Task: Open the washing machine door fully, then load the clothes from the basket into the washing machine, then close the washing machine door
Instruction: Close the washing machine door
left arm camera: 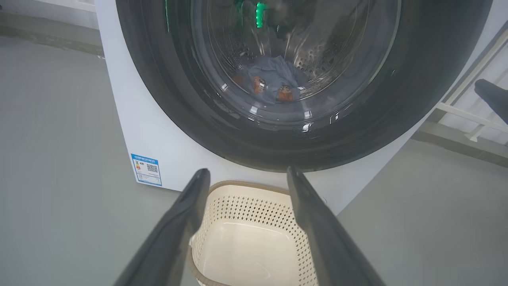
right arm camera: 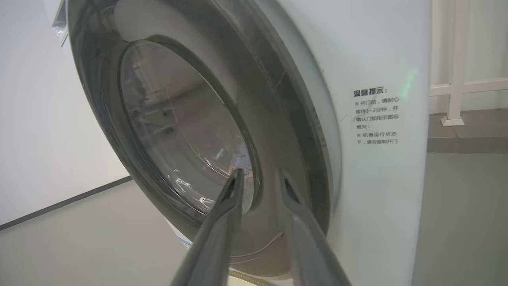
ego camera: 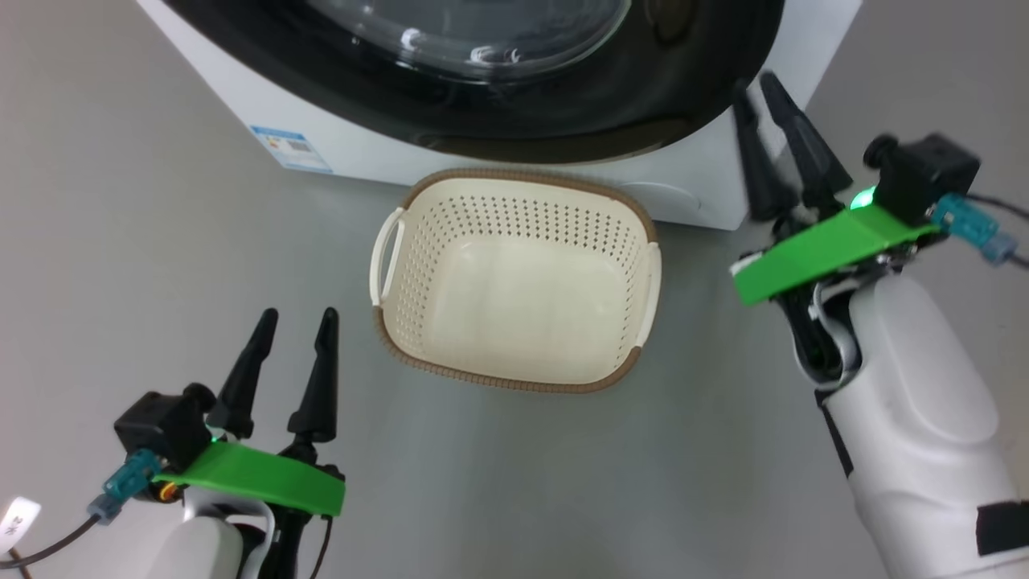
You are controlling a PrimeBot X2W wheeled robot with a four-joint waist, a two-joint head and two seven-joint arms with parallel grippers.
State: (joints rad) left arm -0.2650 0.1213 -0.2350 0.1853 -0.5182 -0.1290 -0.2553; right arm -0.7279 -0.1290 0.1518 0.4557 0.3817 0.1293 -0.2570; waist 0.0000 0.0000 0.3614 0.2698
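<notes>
One wide glossy black rim ringed the bulging clear glass of the washing machine door (left arm camera: 198, 131), which looked shut against the white washing machine (left arm camera: 158, 131). Behind the glass the clothes (left arm camera: 274, 81), blue with orange prints, lay in the steel drum. The door's rim stood just ahead of the right claw (ego camera: 754, 80), whose fingers were slightly parted around nothing. The cream basket (ego camera: 514, 177) sat ahead and right of the left claw (ego camera: 298, 314), which was spread wide and apart from it. Grey floor (ego camera: 161, 241) lay all around, with a white wall (right arm camera: 39, 119) beyond.

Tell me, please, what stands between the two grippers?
The empty basket stands between the left gripper and the right gripper, in the head view.
</notes>
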